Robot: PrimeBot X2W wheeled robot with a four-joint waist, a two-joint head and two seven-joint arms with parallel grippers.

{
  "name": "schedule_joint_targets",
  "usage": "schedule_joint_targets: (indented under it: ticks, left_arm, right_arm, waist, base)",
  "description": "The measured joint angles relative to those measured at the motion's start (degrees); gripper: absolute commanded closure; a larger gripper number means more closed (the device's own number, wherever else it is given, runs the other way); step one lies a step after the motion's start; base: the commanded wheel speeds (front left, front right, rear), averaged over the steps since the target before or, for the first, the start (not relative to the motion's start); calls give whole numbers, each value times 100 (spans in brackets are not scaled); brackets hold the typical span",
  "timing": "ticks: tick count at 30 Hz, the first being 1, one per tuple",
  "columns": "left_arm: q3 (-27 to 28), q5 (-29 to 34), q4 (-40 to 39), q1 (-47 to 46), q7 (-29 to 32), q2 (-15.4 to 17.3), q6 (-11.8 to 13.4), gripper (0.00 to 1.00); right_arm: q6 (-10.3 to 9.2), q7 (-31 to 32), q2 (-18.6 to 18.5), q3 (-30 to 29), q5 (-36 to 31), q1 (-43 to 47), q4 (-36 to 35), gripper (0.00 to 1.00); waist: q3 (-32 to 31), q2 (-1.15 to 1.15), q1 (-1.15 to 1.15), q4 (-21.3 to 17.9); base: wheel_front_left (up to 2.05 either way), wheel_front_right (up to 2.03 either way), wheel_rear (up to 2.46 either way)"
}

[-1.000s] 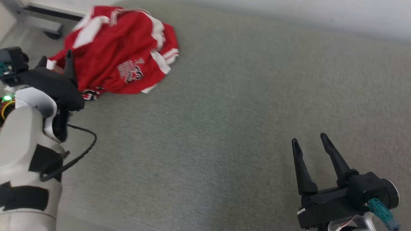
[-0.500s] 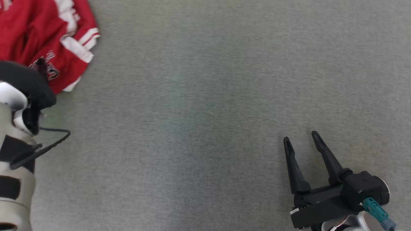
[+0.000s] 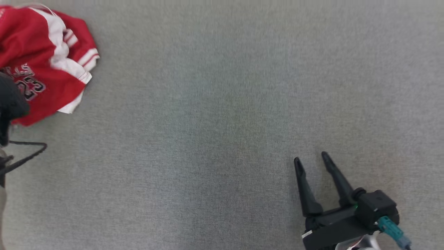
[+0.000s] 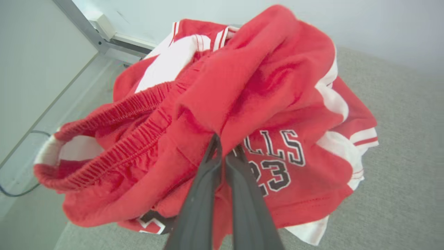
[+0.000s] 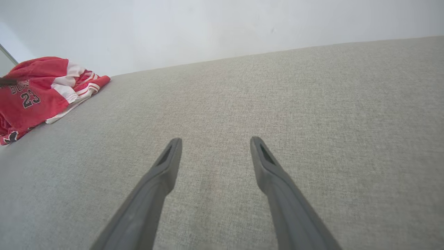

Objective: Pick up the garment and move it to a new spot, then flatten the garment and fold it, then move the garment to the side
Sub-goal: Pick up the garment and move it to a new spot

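The garment (image 3: 38, 69) is a pair of red shorts with white stripes and a black "23", bunched at the upper left of the grey surface. In the left wrist view my left gripper (image 4: 222, 146) is shut, its two fingers pressed together on a raised fold of the garment (image 4: 263, 86) just above the number. The head view cuts off my left arm's dark body at its left edge. My right gripper (image 3: 311, 158) stands open at the lower right over bare cloth, far from the shorts. The right wrist view has the right gripper (image 5: 215, 141) wide apart with nothing between the fingers, the garment (image 5: 38, 90) far left.
A grey fabric surface (image 3: 222, 121) stretches across the middle and right. A white wall (image 5: 222, 27) runs behind it. A metal frame (image 4: 90, 31) stands past the surface's left edge. A black cable (image 3: 27, 158) hangs from my left arm.
The head camera has swung right, so the whole picture shifted. My left gripper has gone from open to shut on the garment, now bunched higher. The right gripper stays open.
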Motion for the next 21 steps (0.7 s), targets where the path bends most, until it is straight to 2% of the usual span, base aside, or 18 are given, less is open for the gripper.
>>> schedule_joint_targets:
  ticks: [7,12,21]
  left_arm:
    - [-241,167,-319,-108,130,235,-65,100]
    - [-523,268,-738,-218,281,250,-183,100]
    - [-1060,141,-2028,-209,516,-157,-260,100]
  right_arm:
    - [0,-319,3,170,338,60,603,0]
    - [0,-526,3,165,537,164,940,0]
    - [0,-568,3,-54,552,362,1098,0]
  waist:
    - [-648,-1,-1,18]
    - [-1192,-1,-1,-6]
    - [-2110,-2,-2,-214]
  base:
    - [0,0,0]
    - [0,0,0]
    - [0,0,0]
